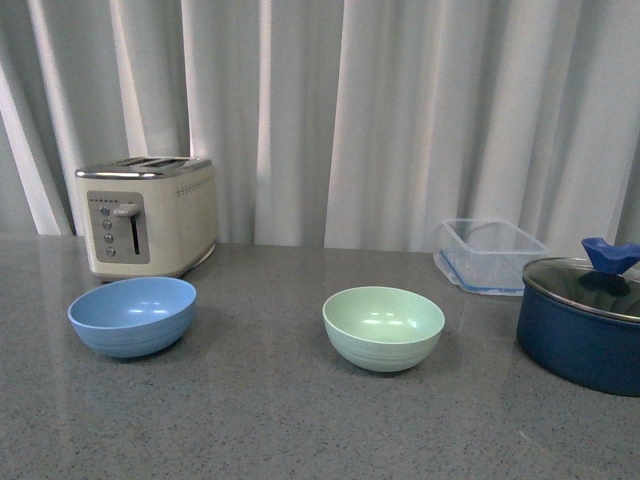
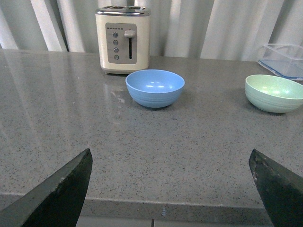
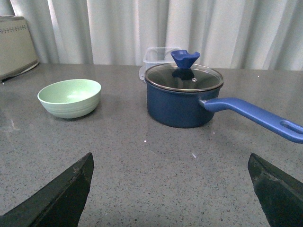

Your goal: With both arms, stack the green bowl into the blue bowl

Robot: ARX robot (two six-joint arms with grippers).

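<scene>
The green bowl (image 1: 383,327) stands upright and empty at the middle of the grey counter; it also shows in the left wrist view (image 2: 274,92) and the right wrist view (image 3: 69,97). The blue bowl (image 1: 132,316) stands upright and empty to its left, in front of the toaster, and shows in the left wrist view (image 2: 155,88). The two bowls stand well apart. My left gripper (image 2: 170,165) is open and empty above the counter's near edge, far short of both bowls. My right gripper (image 3: 170,165) is open and empty over the counter. Neither arm shows in the front view.
A cream toaster (image 1: 148,216) stands at the back left. A dark navy pot (image 1: 583,322) with a glass lid stands at the right, its handle (image 3: 251,115) pointing toward my right gripper's side. A clear container (image 1: 489,254) sits behind it. Curtains hang behind the counter (image 1: 300,420).
</scene>
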